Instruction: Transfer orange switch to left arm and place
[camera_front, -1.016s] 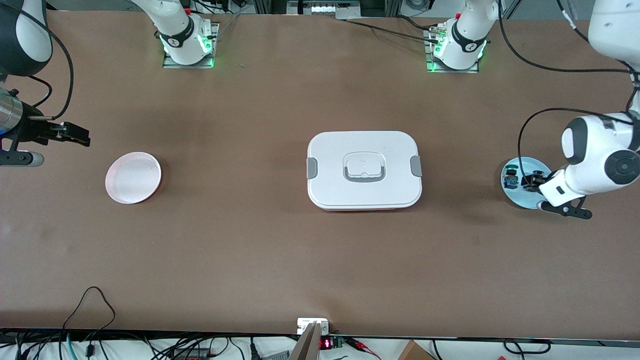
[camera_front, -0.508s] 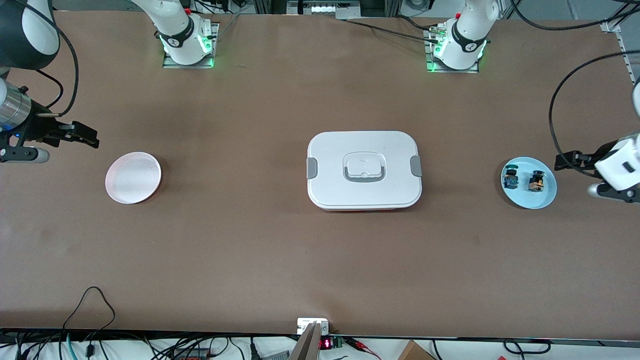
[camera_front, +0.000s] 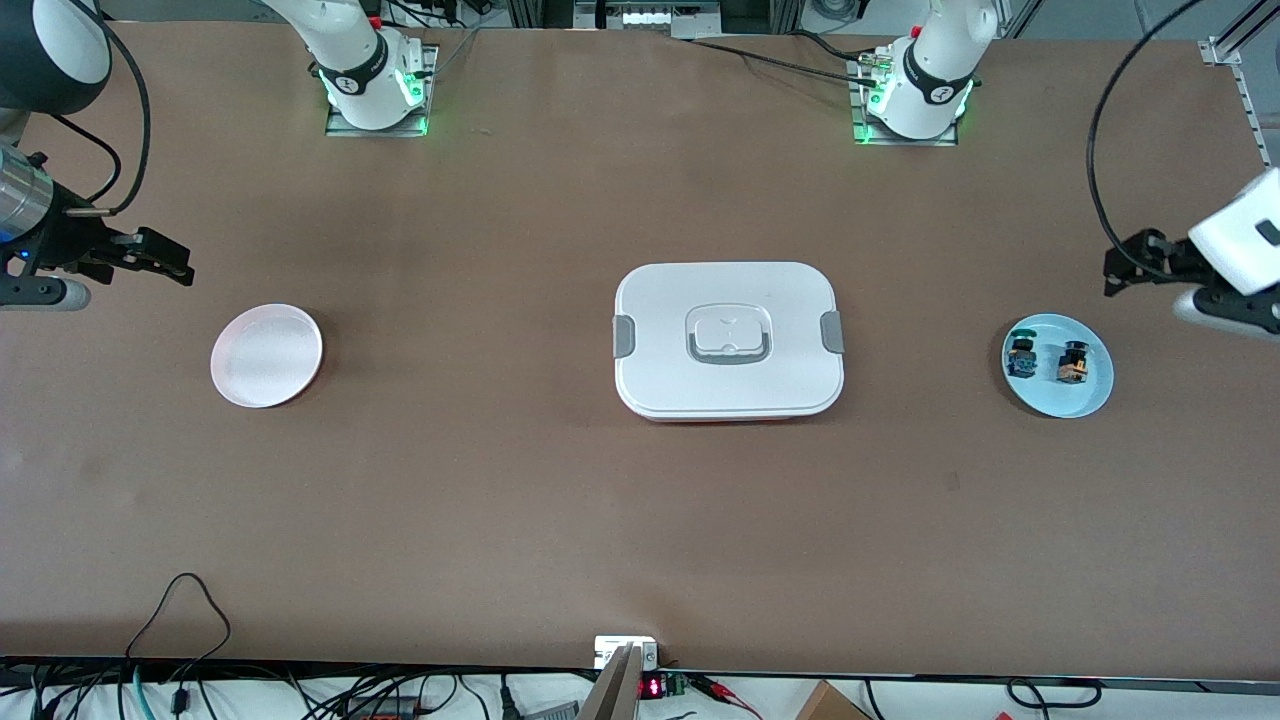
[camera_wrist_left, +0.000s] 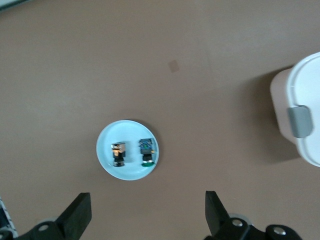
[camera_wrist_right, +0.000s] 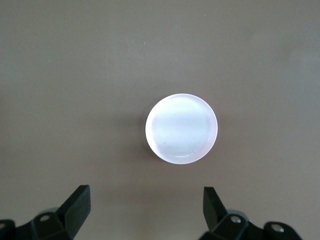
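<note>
The blue plate (camera_front: 1090, 395) lies toward the left arm's end of the table (camera_front: 640, 520), and on it stand two small switches side by side without touching. The orange switch (camera_front: 1072, 364) is the one nearer the table's end; the blue switch (camera_front: 1020, 358) stands on the box's side of it. In the left wrist view the same pair shows on the plate (camera_wrist_left: 107, 160): orange switch (camera_wrist_left: 118, 153), blue switch (camera_wrist_left: 146, 151).

The pink plate (camera_front: 266, 355) lies toward the right arm's end, bare. The box (camera_front: 728, 338) sits at mid-table between the two plates, well apart from both, its lid on and its grey clips down.

The left gripper (camera_front: 1128, 268) hangs in the air over the table near the blue plate, off to one side of it, its fingers (camera_wrist_left: 76, 216) spread wide with nothing between them. The right gripper (camera_front: 160, 256) hangs over the table near the pink plate, its fingers (camera_wrist_right: 75, 205) likewise wide apart and holding nothing.
</note>
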